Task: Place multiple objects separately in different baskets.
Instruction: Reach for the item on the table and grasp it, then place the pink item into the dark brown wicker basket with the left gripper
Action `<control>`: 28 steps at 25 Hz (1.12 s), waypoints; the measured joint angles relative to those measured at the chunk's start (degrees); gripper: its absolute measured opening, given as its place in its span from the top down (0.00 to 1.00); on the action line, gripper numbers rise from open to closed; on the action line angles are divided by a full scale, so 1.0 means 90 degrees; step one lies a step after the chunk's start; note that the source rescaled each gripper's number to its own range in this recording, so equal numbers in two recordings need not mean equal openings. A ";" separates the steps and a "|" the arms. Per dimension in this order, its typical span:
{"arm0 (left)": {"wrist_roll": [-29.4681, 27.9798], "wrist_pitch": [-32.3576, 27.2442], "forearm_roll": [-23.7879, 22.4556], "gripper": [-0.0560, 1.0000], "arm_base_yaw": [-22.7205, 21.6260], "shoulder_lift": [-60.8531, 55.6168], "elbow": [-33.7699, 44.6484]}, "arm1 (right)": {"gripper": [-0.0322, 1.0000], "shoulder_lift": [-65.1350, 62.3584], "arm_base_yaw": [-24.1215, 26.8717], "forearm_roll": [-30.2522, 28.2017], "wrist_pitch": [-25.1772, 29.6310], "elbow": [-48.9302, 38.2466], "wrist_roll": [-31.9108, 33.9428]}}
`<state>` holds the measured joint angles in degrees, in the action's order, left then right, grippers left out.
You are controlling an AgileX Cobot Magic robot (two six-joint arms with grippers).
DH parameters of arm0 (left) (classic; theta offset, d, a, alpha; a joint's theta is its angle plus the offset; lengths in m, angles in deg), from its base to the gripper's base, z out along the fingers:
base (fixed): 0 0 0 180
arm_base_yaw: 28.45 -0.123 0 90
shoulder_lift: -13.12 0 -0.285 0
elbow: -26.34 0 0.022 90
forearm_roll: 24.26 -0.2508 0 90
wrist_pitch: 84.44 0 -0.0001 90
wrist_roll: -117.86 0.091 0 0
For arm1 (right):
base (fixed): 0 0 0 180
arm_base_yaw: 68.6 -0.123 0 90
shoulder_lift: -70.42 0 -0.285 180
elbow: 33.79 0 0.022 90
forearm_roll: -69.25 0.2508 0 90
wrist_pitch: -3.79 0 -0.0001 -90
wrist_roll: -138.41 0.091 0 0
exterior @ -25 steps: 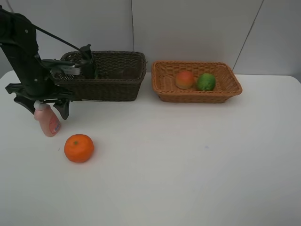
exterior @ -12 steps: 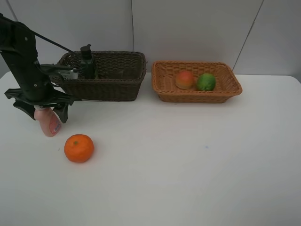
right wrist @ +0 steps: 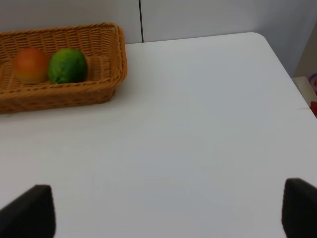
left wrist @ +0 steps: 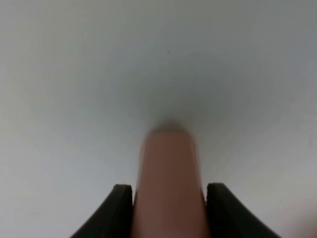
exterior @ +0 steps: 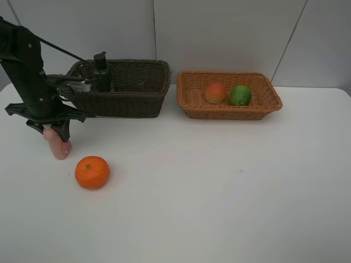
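The left gripper (exterior: 56,134) has drawn its jaws in and now clamps the pink bottle (exterior: 59,149), which stands on the counter (exterior: 219,181) near the orange (exterior: 92,172). The right gripper (right wrist: 163,210) is spread wide.

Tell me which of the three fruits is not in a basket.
The orange, out on the white table; the peach-like fruit and the green fruit both lie inside the tan basket.
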<state>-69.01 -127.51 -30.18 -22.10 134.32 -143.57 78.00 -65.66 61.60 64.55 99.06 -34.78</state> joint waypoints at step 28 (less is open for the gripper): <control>-0.0002 0.0102 0.0000 0.57 0.0000 0.0000 0.0000 | 0.03 0.0000 0.0000 0.0000 0.0000 0.0000 0.0000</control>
<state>-69.03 -126.59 -30.18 -22.10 134.32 -143.57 78.00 -65.66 61.60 64.55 99.06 -34.78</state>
